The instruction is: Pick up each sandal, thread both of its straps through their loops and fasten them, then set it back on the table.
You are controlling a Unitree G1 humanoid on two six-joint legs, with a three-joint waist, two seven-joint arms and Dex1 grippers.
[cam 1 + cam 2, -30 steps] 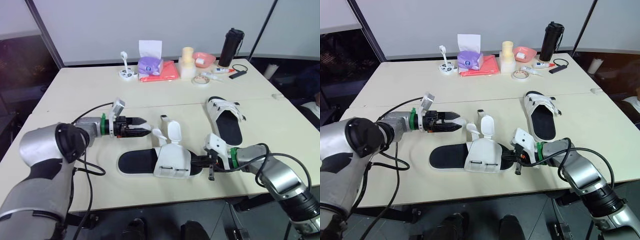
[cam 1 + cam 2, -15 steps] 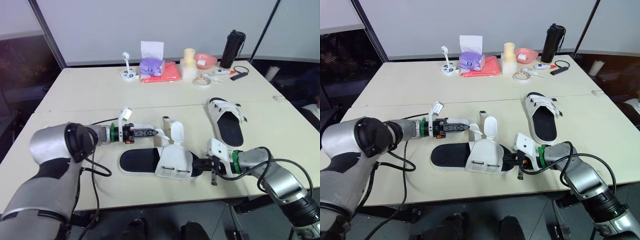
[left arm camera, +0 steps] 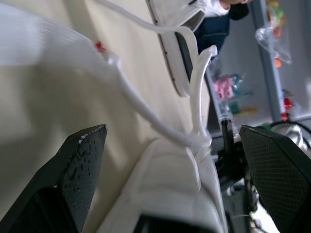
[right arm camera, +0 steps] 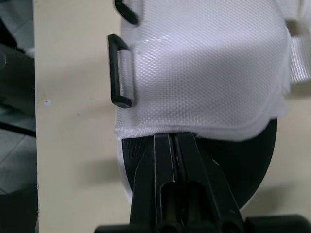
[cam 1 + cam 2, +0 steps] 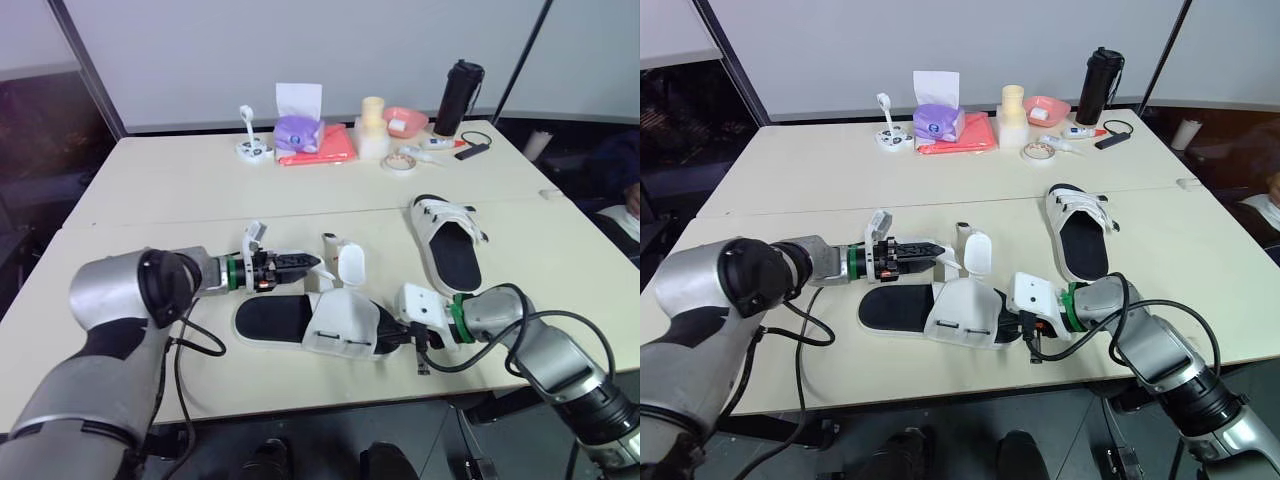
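The near sandal [image 5: 320, 322] has a black sole and a white upper and lies flat near the table's front edge. Its two white straps [image 5: 350, 266] stand loose and unthreaded, and two black loops [image 4: 117, 72] show on the upper's side. My left gripper [image 5: 310, 262] is open just left of the straps, with a thin strap [image 3: 146, 109] running between its fingers [image 3: 80, 179]. My right gripper [image 4: 174, 137] is shut, its tips resting on the sole at the toe end, against the edge of the upper. The second sandal [image 5: 448, 238] lies at the right.
Along the table's far edge stand a purple tissue box [image 5: 298, 130], a red cloth [image 5: 322, 146], a cream container [image 5: 372, 126], a pink bowl [image 5: 405, 120], a tape roll [image 5: 398, 161] and a black bottle [image 5: 453, 97]. The front edge [image 5: 330, 392] runs close below the near sandal.
My left gripper has advanced to the right, up to the loose straps. My right gripper has moved only slightly at the sandal's toe end. The head camera has shifted a little.
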